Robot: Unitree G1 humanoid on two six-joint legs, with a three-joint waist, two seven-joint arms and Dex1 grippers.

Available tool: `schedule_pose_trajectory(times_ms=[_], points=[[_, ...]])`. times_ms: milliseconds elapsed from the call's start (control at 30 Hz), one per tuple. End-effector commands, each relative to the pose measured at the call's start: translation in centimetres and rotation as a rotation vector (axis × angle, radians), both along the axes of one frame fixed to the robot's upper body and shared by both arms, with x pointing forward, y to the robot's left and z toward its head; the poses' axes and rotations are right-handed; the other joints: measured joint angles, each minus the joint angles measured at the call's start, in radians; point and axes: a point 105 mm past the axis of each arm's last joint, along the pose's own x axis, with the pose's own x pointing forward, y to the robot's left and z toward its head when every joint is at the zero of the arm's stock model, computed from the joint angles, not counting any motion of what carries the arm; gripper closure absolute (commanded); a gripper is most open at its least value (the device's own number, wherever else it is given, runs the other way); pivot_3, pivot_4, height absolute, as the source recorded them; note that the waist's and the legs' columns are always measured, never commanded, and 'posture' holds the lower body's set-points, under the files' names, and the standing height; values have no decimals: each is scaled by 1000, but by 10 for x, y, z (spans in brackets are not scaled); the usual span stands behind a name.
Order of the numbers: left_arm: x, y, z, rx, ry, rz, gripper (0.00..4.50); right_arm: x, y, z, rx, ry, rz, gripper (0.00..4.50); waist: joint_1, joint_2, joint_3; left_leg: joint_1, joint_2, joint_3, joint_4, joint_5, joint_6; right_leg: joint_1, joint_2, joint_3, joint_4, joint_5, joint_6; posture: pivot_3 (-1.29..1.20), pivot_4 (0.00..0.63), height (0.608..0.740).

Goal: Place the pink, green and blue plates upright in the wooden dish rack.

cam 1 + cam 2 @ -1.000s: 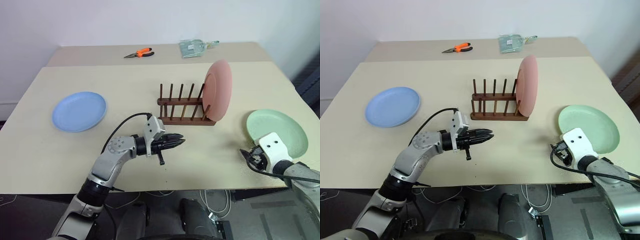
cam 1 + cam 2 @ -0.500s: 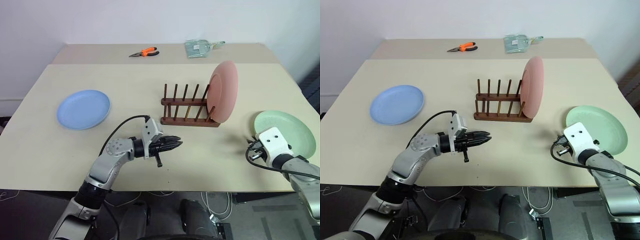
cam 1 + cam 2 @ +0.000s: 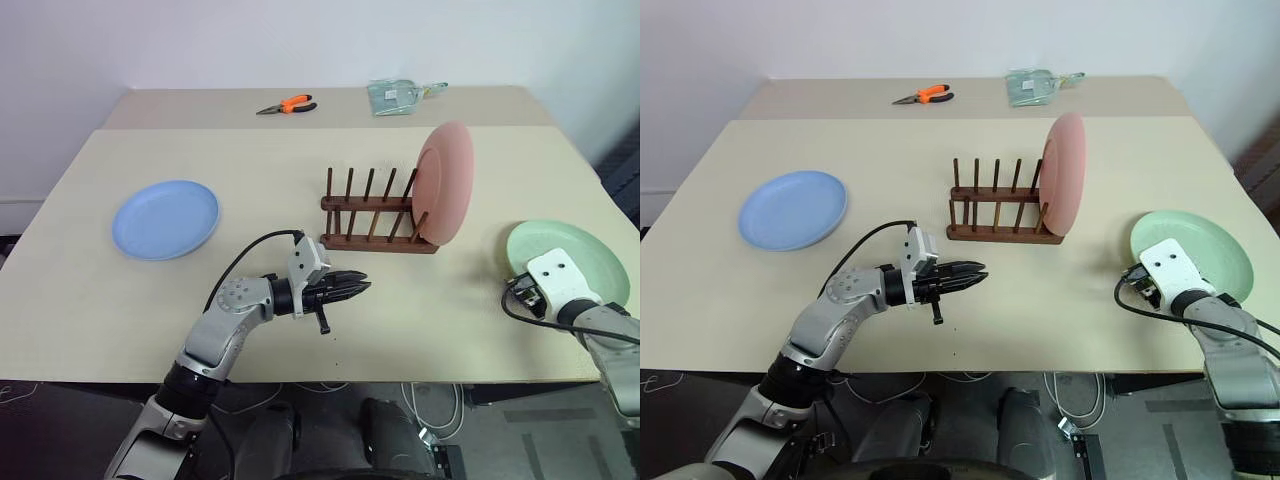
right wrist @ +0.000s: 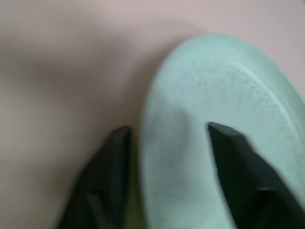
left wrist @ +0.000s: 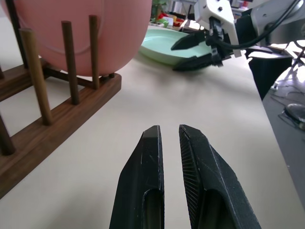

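The beige worktop (image 3: 300,190) carries everything, with a second surface butted against its far edge. The wooden dish rack (image 3: 375,218) sits right of centre, and the pink plate (image 3: 446,182) already stands upright in its right-hand slot, leaving the slots to the left free. The blue plate (image 3: 165,218) lies flat far off to the left; the green plate (image 3: 560,255) lies flat near the right edge.

The right claw (image 5: 193,50) is at the green plate's near-left rim, its fingers (image 4: 107,176) parted and straddling that rim, one outside and one over the plate's inside. Whether they are pressing it yet is hard to judge, since the wrist view is blurred. The left claw (image 3: 352,288) hangs over bare worktop in front of the rack, jaws nearly closed on nothing.

To do this well, the lower finger should probably slide under the lip before the jaws close, so the shallow rim is pinched rather than pushed away. The plate lies close to the right edge, so any shove that way risks sending it off.

There is open worktop between plate and rack for carrying it across. Orange pliers (image 3: 285,105) and a clear packet (image 3: 395,96) lie far back, well out of the way.
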Motion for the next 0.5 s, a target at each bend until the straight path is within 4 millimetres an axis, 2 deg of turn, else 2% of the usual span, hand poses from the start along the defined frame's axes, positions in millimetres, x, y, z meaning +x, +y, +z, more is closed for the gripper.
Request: schedule_pose_trajectory(times_ms=[33,67,167,233,300,367,400,433,500], points=[[-1,3,9,-13,-42,3,3880,6,0,15,-9,-66,-5,4127,0,0,0,0,0,0,0,0,0,0,0,0,0,0,0,0,150,740],[-1,4,9,-11,-42,5,3880,8,2,19,-9,-81,0,4478,0,0,0,0,0,0,0,0,0,0,0,0,0,0,0,0,150,740],[1,6,9,-10,-47,22,3880,15,15,44,-26,-182,55,4478,0,0,0,0,0,0,0,0,0,0,0,0,0,0,0,0,150,740],[4,9,10,-13,-51,40,3880,21,28,75,-8,-315,106,4478,-4,1,0,0,0,0,0,0,0,0,0,0,0,0,0,0,150,740],[9,14,11,-9,-63,73,3880,26,45,122,73,-514,153,4478,-8,1,1,0,0,0,0,0,0,0,0,0,0,0,0,0,150,740],[15,20,10,-4,-71,106,3880,26,64,171,250,-701,208,4478,-12,3,2,0,0,0,0,0,0,-1,1,0,1,0,0,0,150,740],[17,23,9,1,-75,122,3880,23,76,199,430,-799,262,4478,-11,3,2,0,0,0,0,0,0,-1,1,0,1,0,0,0,150,740],[19,26,8,7,-79,133,3880,17,87,220,579,-854,334,4478,-13,3,2,0,1,-1,-1,0,0,-1,1,0,1,0,0,0,150,740],[21,32,7,20,-86,151,3880,5,106,248,783,-893,475,4478,-7,3,2,0,1,-3,-1,0,0,-1,1,-1,2,3,0,0,150,740]])
